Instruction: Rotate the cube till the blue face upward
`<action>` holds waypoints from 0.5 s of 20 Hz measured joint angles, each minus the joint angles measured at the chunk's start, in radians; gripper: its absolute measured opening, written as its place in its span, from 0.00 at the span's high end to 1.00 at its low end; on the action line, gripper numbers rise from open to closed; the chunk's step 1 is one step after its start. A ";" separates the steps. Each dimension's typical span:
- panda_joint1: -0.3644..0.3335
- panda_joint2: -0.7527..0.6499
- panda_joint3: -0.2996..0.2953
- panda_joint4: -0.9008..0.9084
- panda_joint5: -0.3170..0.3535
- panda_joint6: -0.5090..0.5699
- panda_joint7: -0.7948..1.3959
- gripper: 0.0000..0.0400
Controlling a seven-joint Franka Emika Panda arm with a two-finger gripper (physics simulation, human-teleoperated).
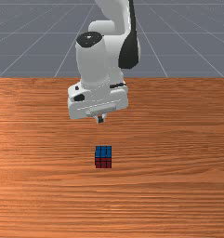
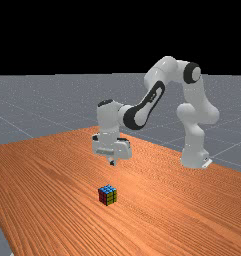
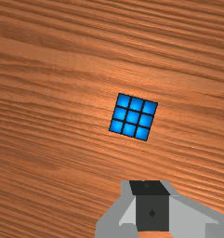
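Front view first: the cube rests flat on the table, at six o'clock from the gripper, which hangs above the wood, well apart from it. Wood surrounds the cube at every hour of the clock. The table's back edge lies well off at twelve o'clock, and in the far view another edge runs near eight o'clock, also well apart. From the cube in the far view, the arm's base stands at about two o'clock. The cube's sides run along the grain, and the wrist view shows them slightly turned against the gripper, with a band of wood between cube and fingertips. The gripper is clenched, its two fingers drawn together, apart from the cube.

In the front view the arm is cut off by the picture's border at twelve o'clock. The cube's underside is hidden against the wood, and its two remaining sides are turned away in the far view, where red looks toward eight o'clock and yellow toward four.

Counted up: one arm, one gripper, two fingers, one cube, three of its faces in sight. Blue is uppermost, with nine squares in three rows of three.
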State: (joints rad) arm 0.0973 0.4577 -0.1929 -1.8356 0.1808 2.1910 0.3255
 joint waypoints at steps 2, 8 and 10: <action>0.006 0.003 -0.010 0.002 0.014 -0.003 0.067 1.00; 0.022 0.014 -0.032 0.012 0.048 -0.010 0.228 1.00; 0.020 0.036 -0.033 0.028 0.051 -0.008 0.240 1.00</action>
State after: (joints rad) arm 0.1175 0.4941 -0.2255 -1.8075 0.2317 2.1826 0.5651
